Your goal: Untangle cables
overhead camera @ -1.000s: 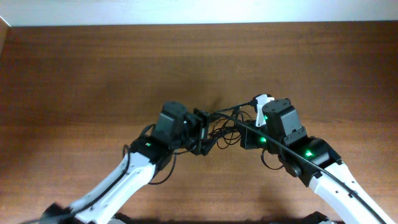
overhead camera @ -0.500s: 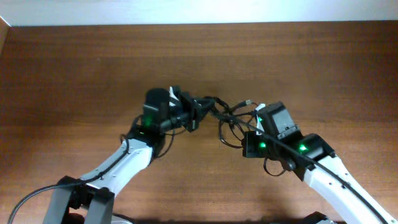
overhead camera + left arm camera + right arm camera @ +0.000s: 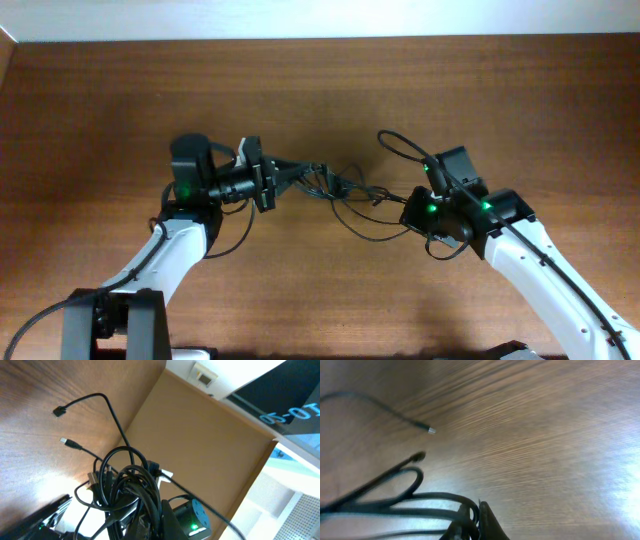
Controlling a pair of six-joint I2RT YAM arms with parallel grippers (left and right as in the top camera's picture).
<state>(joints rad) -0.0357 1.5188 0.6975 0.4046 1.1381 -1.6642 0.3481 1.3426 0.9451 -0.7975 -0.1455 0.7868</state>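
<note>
The cables [image 3: 335, 187] are thin black cords, stretched in a loose tangle between my two grippers above the wooden table [image 3: 320, 90]. My left gripper [image 3: 288, 176] is shut on the left end of the bundle; in the left wrist view the cables [image 3: 127, 482] bunch into loops just past the gripper [image 3: 152, 525], and two plug ends [image 3: 59, 411] stick out. At the tangle's right end my right gripper [image 3: 405, 203] is shut on a cord. The right wrist view shows that cable [image 3: 405, 497] looping out of the gripper [image 3: 476, 519]. One loop [image 3: 400, 146] arcs up behind the right arm.
A brown board [image 3: 200, 445] and a white wall lie beyond the table's far edge in the left wrist view. The right arm's wrist, with a green light [image 3: 192, 521], sits just behind the bundle. A loose plug tip [image 3: 431, 430] hangs above the bare wood.
My left gripper has closed on the cables and swung left and up. The right gripper has drawn back a little. The tangle is now pulled out longer between them.
</note>
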